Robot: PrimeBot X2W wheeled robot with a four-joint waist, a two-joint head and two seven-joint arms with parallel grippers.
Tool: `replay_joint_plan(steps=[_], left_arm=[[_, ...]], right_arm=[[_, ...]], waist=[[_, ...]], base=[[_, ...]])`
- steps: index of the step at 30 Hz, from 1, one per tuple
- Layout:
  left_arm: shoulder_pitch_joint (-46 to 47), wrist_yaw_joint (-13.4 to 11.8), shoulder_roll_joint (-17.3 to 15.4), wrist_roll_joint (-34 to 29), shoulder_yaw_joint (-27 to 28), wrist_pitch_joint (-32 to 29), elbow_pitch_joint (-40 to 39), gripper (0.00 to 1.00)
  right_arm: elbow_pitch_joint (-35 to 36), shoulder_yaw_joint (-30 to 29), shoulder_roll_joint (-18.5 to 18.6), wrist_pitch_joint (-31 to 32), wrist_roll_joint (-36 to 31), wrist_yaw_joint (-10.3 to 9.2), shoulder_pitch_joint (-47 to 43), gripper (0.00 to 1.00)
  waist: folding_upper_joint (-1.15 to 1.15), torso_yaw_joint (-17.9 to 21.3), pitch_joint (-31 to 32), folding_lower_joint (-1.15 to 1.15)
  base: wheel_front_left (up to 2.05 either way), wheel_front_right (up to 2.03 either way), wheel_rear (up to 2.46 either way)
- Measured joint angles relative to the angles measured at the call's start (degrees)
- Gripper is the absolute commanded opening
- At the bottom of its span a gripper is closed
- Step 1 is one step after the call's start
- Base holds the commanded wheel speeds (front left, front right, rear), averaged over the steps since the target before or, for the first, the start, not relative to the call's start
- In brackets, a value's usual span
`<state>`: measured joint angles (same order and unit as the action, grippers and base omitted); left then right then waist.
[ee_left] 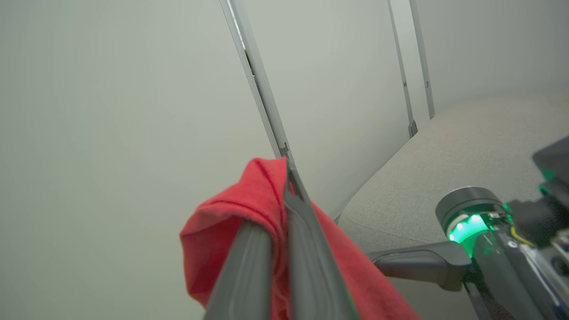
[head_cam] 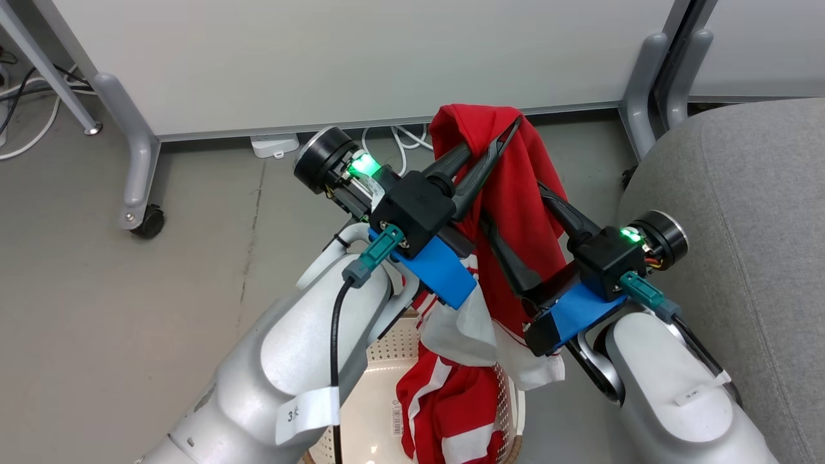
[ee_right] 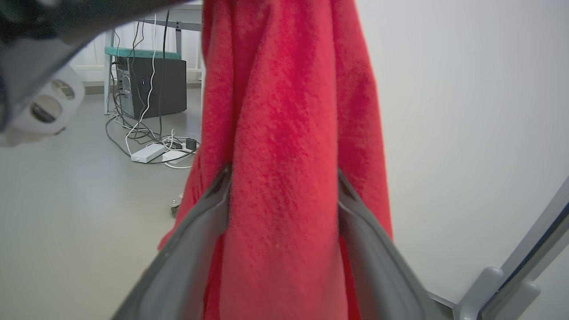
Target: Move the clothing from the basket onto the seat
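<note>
Aloft, left arm (head_cam: 283, 354); jaws tight on clothing (head_cam: 515, 193)

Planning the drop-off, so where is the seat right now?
Head view: the grey seat lies along the right edge, just beyond the right gripper, with a partition leg at its far corner.

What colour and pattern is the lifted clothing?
Bright red clothing with broad white stripes and panels; the head view shows it best.

Pale panel (head_cam: 361, 58) on castors (head_cam: 147, 222); grey floor (head_cam: 97, 322) before it, power strip (head_cam: 275, 145) and cables (head_cam: 399, 138) under it.
</note>
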<state>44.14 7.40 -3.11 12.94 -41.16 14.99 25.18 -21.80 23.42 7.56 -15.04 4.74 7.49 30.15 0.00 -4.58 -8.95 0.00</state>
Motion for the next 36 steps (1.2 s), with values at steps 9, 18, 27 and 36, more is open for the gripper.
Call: replay_joint_plan(steps=[9,18,27,36], left_arm=[[0.3,0.0,0.1,-0.1,-0.1,0.0,-0.6,0.0],[0.3,0.0,0.1,-0.2,-0.1,0.0,-0.5,0.0],[0.3,0.0,0.1,-0.2,-0.1,0.0,-0.1,0.0],[0.0,0.0,0.2,0.0,-0.2,0.0,1.1,1.0]], right_arm=[[-6.7,2.8,-0.1,0.0,1.9,0.0,0.9,0.0],[-7.4,3.6,-0.3,0.0,2.9,0.0,2.1,0.0],[-7.3,3.5,-0.4,0.0,3.2,0.0,2.2,0.0],[-6.7,3.3,-0.4,0.0,3.4,0.0,2.2,0.0]], waist=[[0.0,-0.4,-0.2,0.0],[0.0,-0.1,-0.3,0.0],[0.0,0.0,-0.3,0.0],[0.0,0.1,-0.7,0.0]], base=[[0.0,0.0,0.0],[0.0,0.0,0.0],[0.0,0.0,0.0],[0.0,0.0,0.0]])
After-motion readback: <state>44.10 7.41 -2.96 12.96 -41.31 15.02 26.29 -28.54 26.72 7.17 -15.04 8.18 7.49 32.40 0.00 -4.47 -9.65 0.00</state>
